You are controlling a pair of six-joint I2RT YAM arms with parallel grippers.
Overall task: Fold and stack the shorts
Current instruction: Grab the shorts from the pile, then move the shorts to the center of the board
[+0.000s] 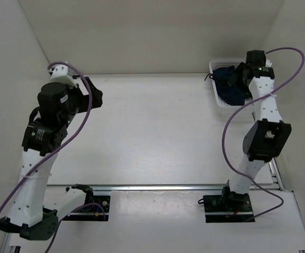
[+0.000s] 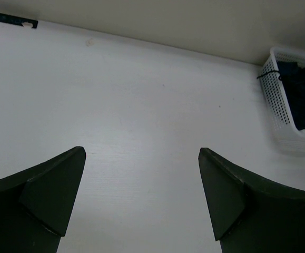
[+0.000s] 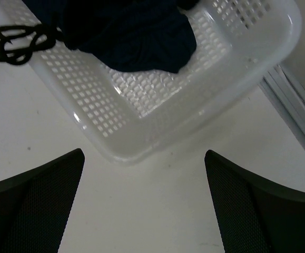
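The dark navy shorts [image 3: 136, 37] are pictured unfolded, bunched in a crumpled heap inside a white mesh basket [image 3: 89, 105] at the table's far right corner, a black cord [image 3: 20, 45] looped over the rim.

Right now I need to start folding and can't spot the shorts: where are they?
In the top view, the shorts lie bunched inside the white mesh basket at the table's far right corner, close by the right gripper.

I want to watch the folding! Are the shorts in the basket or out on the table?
In. The dark shorts lie bunched inside the white basket, not folded.
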